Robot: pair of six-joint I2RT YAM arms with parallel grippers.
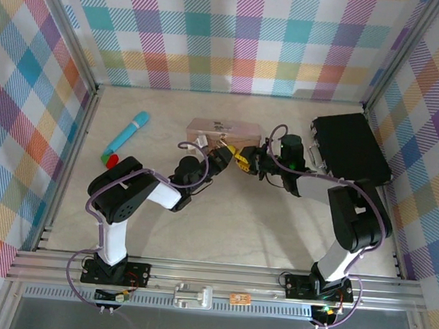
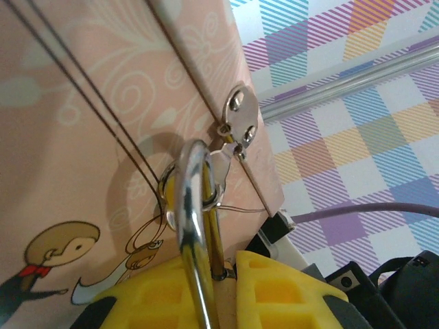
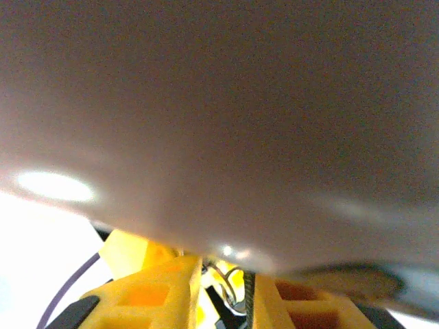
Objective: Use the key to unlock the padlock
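Observation:
The pink picture tin (image 1: 224,131) lies at the back middle of the table, and both grippers meet at its front edge. My left gripper (image 1: 226,159) (image 2: 230,267) is shut on the padlock (image 2: 190,205). The brass body is pinched between the yellow fingers (image 2: 288,288), and the shiny shackle rises through the loop of the tin's clasp (image 2: 240,116). My right gripper (image 1: 249,164) (image 3: 230,291) faces it from the right, opening around the key (image 3: 248,301), a thin dark sliver with a wire ring (image 3: 225,277) beside it. The padlock's keyhole is hidden.
A turquoise tube (image 1: 127,133) and a small red item (image 1: 112,159) lie at the left. A black case (image 1: 352,148) sits at the back right. Checkered walls enclose the table. A blurred close surface (image 3: 219,103) covers most of the right wrist view.

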